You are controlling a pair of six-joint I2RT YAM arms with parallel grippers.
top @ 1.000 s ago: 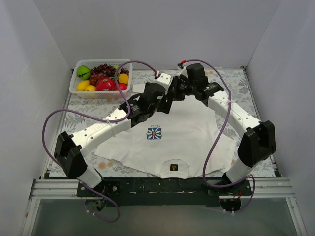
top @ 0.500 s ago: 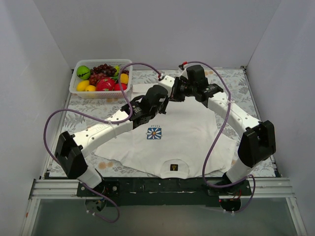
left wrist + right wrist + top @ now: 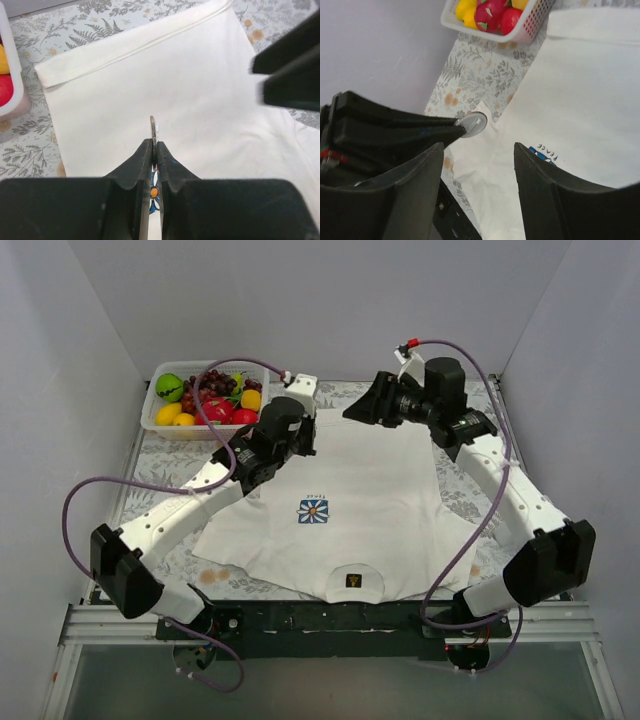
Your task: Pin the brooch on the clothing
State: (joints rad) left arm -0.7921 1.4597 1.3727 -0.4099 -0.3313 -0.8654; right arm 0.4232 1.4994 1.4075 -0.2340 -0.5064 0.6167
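Left wrist view: left end effector [image 3: 154,147] clamped tight on the brooch [image 3: 153,126], seen edge-on as a thin sliver poking past the fingertips, held in the air above the plain white cloth of the T-shirt [image 3: 150,75]. In the right wrist view, the same disc showing a pale round face at the tip of those dark fingers. Right end effector [image 3: 477,150] spread apart, holding nothing, just beside the disc.

Step in hand, by the look of it: passing the brooch from the left end effector to the right, with the pinning itself not yet begun (a judgement only). To do it well:
- Keep the grip near the disc's edge, leaving the pin side free.
- After the pass, lower it onto a smooth stretch of chest, clear of the daisy print [image 3: 313,510].
- Use the freed left end effector to hold the cloth taut against the bench [image 3: 160,455] beside the chosen spot.
- Press straight down, never slanted, to avoid bunching.

Pin side up or down: impossible to tell.

Writing: "PEACE" lettering [image 3: 546,152] legible in dark capitals by the daisy print. A small gold mark on the dark neck label [image 3: 352,581], too small to read. No brand name legible anywhere.
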